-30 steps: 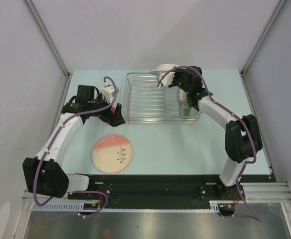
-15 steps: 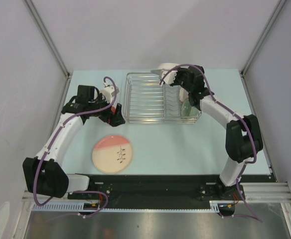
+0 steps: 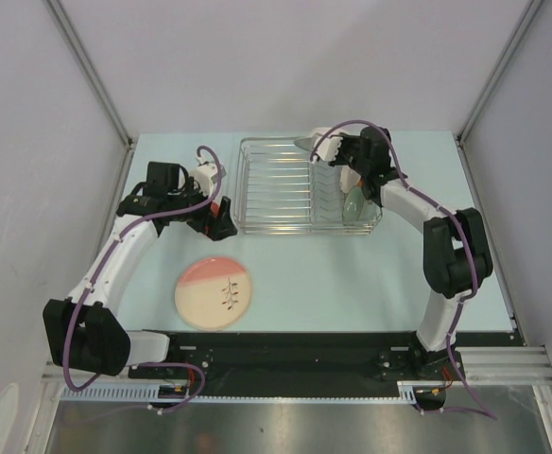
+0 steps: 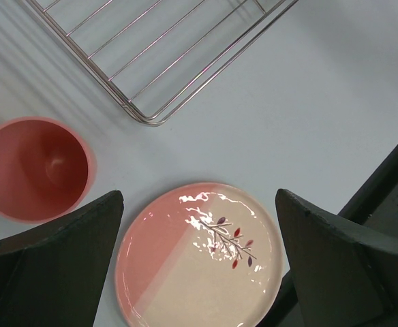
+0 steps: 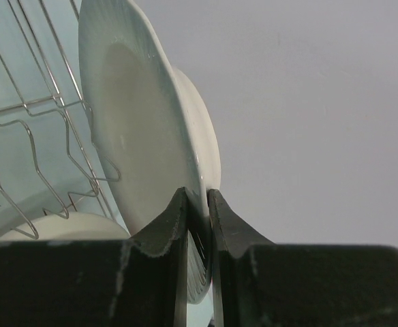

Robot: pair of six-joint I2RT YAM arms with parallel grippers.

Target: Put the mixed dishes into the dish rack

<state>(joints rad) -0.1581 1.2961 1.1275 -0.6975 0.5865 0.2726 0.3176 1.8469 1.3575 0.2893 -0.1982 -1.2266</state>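
The right gripper is clenched on the rim of the large white shallow plate, held on edge at the far side of the rectangular silver wire dish rack. A pale green bowl stands among the tines at the rack's right end. The left gripper hangs spread and empty over the round cream-and-pink plate with a leaf sprig and an orange cup. Both lie on the pale blue table outside the rack.
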